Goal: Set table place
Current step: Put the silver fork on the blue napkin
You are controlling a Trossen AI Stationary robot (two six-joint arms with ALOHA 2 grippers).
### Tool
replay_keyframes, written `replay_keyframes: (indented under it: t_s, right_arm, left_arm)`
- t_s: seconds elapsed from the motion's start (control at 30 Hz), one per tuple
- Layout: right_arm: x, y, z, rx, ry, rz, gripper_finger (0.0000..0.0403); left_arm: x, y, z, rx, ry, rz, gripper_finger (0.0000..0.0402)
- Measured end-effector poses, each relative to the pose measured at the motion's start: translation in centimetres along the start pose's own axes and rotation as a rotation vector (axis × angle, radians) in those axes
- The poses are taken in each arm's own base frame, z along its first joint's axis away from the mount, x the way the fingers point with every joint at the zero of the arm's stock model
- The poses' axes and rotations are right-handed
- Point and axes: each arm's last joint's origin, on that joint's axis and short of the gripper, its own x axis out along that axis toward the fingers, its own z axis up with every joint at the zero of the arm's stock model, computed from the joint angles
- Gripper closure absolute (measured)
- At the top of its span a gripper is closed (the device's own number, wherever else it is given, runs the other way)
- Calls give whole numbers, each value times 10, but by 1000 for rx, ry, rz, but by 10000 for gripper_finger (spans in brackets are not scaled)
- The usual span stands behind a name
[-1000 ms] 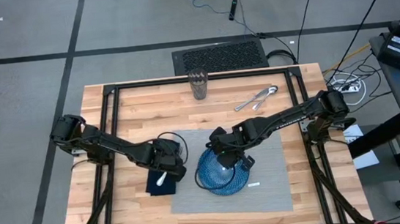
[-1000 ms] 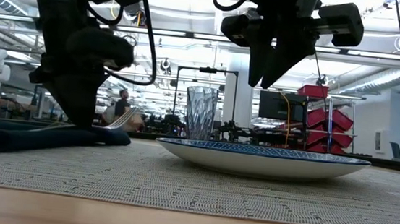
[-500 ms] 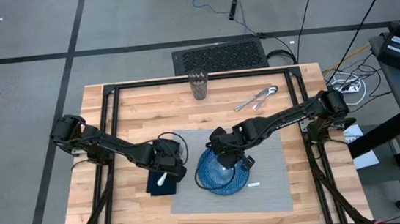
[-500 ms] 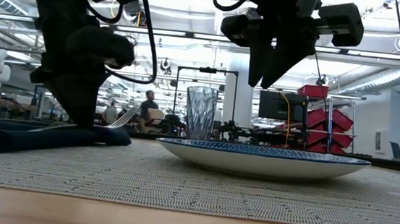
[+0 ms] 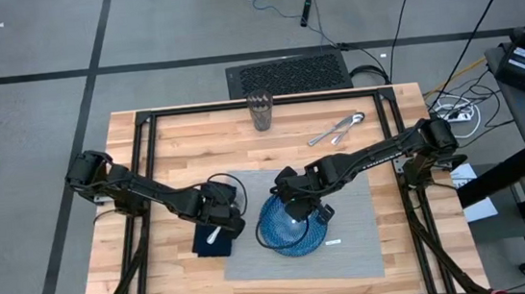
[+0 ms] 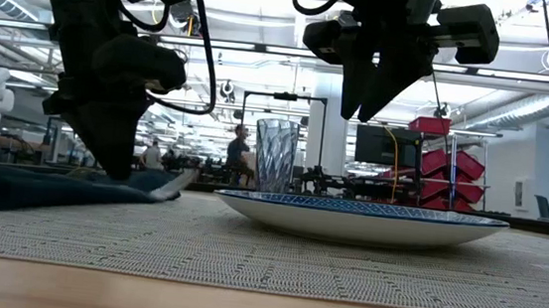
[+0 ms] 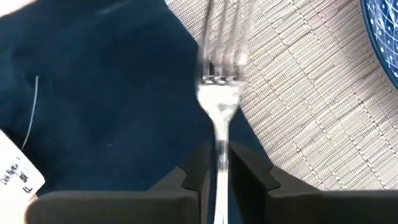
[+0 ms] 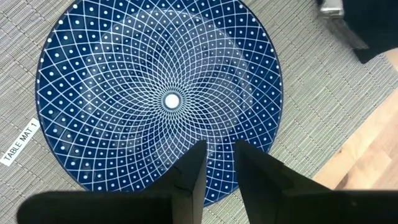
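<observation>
The grey placemat [image 5: 354,244] lies on the wooden table [image 5: 175,136] with the blue patterned plate [image 5: 294,226] near its middle. A navy napkin [image 5: 212,241] lies at the mat's left edge. My left gripper [image 7: 219,180] stands over the napkin [image 7: 93,93], shut on a silver fork [image 7: 219,99]. My right gripper [image 8: 219,162] hangs above the plate [image 8: 161,99], its fingers a little apart with nothing between them. My left gripper pinches the fork's handle [image 7: 219,155] between its two fingers, which come from above and slant steeply down. The fork reaches out ahead of the fingers, and its tine end [image 6: 178,178] sticks out low past the napkin [image 6: 12,189], over the mat.
A clear tumbler [image 5: 260,111] stands at the table's far edge, with a spoon and knife [image 5: 336,128] to its right. A small white label [image 5: 334,243] lies on the mat near the plate. People move in the room behind.
The fork's tine end has sunk lower, over the mat beside the napkin, while the handle stays between my left gripper's fingers. Both arms have kept still.
</observation>
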Motion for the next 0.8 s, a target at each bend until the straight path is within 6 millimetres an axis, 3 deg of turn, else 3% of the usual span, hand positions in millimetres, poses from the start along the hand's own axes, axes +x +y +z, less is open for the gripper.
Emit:
replay_keyframes:
  t_s: [0.17,0.5,0.8]
  right_arm:
    - [0,0,0,0,0,0,335]
    - [0,0,0,0,1,-2,335]
    - [0,0,0,1,1,-3,335]
  left_arm:
    - [0,0,0,0,1,1,336]
    - [1,-1,-1,0,27,-14,333]
    - [20,-6,-6,32,100,-6,333]
